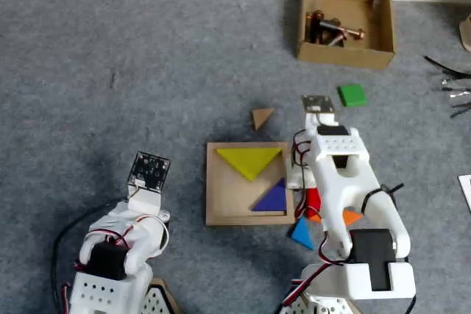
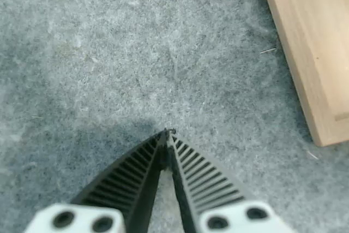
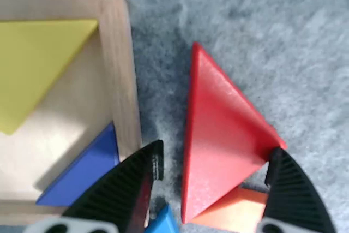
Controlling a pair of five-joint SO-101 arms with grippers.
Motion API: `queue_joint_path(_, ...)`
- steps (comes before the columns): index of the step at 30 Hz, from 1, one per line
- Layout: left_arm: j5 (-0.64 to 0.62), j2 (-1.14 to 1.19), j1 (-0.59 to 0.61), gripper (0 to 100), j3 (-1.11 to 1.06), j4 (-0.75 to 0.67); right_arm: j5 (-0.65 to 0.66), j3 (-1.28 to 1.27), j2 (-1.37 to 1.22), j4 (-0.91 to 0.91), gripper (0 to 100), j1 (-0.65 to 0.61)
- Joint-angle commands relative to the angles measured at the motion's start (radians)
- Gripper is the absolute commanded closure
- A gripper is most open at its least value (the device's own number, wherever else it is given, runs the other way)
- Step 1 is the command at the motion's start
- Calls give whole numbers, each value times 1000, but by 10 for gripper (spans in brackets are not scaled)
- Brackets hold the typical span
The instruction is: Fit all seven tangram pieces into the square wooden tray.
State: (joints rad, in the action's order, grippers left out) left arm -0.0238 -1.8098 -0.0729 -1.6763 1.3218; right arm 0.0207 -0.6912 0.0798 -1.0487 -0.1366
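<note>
The square wooden tray (image 1: 213,182) holds a yellow triangle (image 1: 250,159) and a dark blue triangle (image 1: 271,198). Just off the tray's right side lies a red triangle (image 3: 218,129), one end propped on an orange piece (image 3: 229,216). My right gripper (image 3: 216,155) is open, with a finger on either side of the red triangle. A light blue triangle (image 1: 302,233) lies near the orange piece (image 1: 352,217). A small brown triangle (image 1: 262,117) and a green square (image 1: 352,95) lie beyond the tray. My left gripper (image 2: 166,133) is shut and empty over bare carpet, left of the tray (image 2: 305,53).
A cardboard box (image 1: 344,48) with metal parts stands at the back right. Cables (image 1: 449,82) lie at the right edge. Grey carpet stretches open to the left and behind the tray. The left arm (image 1: 121,244) sits at the front left.
</note>
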Motion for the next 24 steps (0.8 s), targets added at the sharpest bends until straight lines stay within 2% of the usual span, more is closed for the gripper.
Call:
queue_joint_path(1,-6,-4,-15,995,-19,5,2,-2,16,33,717,56)
queue_joint_path(7,-6,-4,-15,995,-19,5,3,-2,18,33,717,81)
queue_joint_path(11,-6,-4,-15,995,-19,5,89,-2,19,33,717,81)
queue_joint_path(22,-6,-4,-15,995,-19,5,91,-67,15,35,721,76)
queue_joint_path(24,-6,-4,-15,995,-19,5,46,-68,15,35,721,76)
